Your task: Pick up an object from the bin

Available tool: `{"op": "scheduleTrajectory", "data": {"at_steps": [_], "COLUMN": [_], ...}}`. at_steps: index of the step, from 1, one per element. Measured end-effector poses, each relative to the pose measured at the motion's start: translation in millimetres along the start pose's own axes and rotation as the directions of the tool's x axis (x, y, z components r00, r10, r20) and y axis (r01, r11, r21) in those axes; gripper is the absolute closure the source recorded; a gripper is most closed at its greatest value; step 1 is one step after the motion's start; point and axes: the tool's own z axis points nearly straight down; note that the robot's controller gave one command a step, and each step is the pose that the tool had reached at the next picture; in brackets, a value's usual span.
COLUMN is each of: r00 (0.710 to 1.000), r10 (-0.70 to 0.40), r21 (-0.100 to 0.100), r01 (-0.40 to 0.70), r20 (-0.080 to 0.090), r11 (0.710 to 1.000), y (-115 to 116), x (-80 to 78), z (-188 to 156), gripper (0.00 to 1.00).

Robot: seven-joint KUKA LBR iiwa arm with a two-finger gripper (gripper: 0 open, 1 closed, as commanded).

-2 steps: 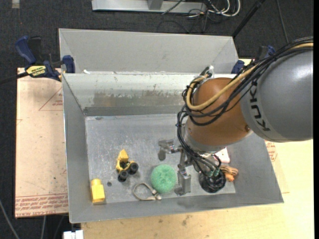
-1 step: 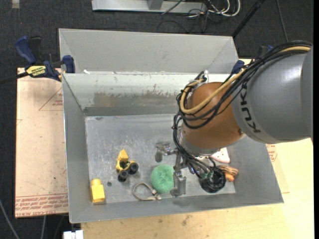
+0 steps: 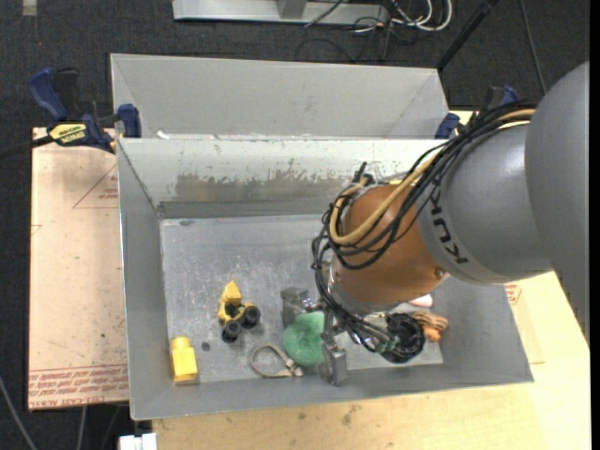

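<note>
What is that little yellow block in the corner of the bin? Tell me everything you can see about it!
The yellow block is small and boxy, bright yellow all over, and looks like smooth plastic. It lies on the bin floor near the view's front left corner, close to the left wall, with its long side pointing roughly toward the back. Only the floor touches it. The yellow and black toy sits apart, up and to its right.
</note>
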Motion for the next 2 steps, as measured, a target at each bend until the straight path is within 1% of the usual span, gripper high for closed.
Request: {"op": "scheduleTrajectory", "data": {"at_steps": [1, 2], "r00": [1.0, 1.0], "r10": [-0.029, -0.029], "r21": [-0.002, -0.002], "r01": [0.029, 0.029], "r20": [-0.007, -0.007], "r11": [1.0, 1.0], "y": [-8.2, -8.2], "x": [1.6, 1.6], "z": [17.6, 17.6], "gripper": [1.0, 1.0]}}
